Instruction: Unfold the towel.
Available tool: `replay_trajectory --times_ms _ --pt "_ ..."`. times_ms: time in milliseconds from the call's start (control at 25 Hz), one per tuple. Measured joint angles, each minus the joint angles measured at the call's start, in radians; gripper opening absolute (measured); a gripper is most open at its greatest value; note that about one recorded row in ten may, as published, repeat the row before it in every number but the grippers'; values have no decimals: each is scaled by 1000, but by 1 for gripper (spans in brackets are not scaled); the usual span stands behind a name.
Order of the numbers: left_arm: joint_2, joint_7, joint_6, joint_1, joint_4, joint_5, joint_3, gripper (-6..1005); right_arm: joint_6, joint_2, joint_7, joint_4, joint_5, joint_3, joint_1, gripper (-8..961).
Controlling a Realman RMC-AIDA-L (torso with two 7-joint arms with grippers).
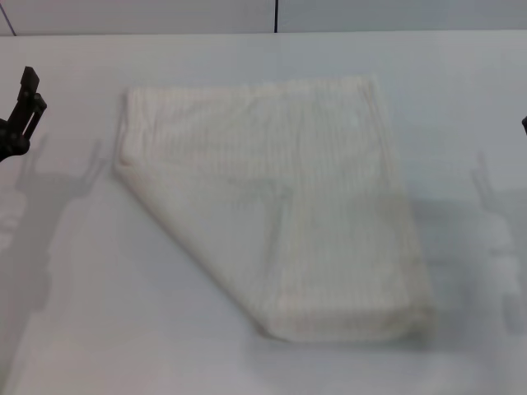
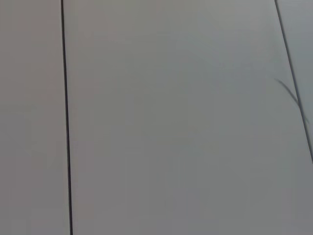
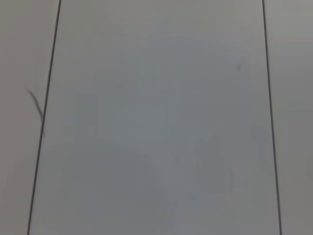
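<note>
The towel (image 1: 280, 206) is lying folded on the table (image 1: 82, 329); soft and light, it is offering its loose upper layer's corner. The left gripper (image 1: 20, 115) is hanging aside, its jaws open

A pale grey-white table (image 1: 247, 49) fills nearly the whole head view, matte and evenly lit, with soft grey shadows lying on it at the left and right sides. Along the far edge stands a light wall (image 1: 140, 15) (plain panels, split by a thin dark vertical seam (image 1: 276, 15)). Both wrist views show only flat grey panels (image 2: 176, 122) crossed by narrow dark seams (image 3: 44, 117).
</note>
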Motion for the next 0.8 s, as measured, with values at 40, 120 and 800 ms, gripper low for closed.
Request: replay_trajectory --times_ms 40,120,800 --pt "0 0 0 0 0 0 0 841 0 0 0 0 0 0 0 753" --pt "0 5 -4 -2 -1 1 0 839 -19 -2 0 -17 0 1 1 753" --pt "26 123 -930 145 -757 56 4 823 -1448 -33 -433 -964 -28 574 -70 748"
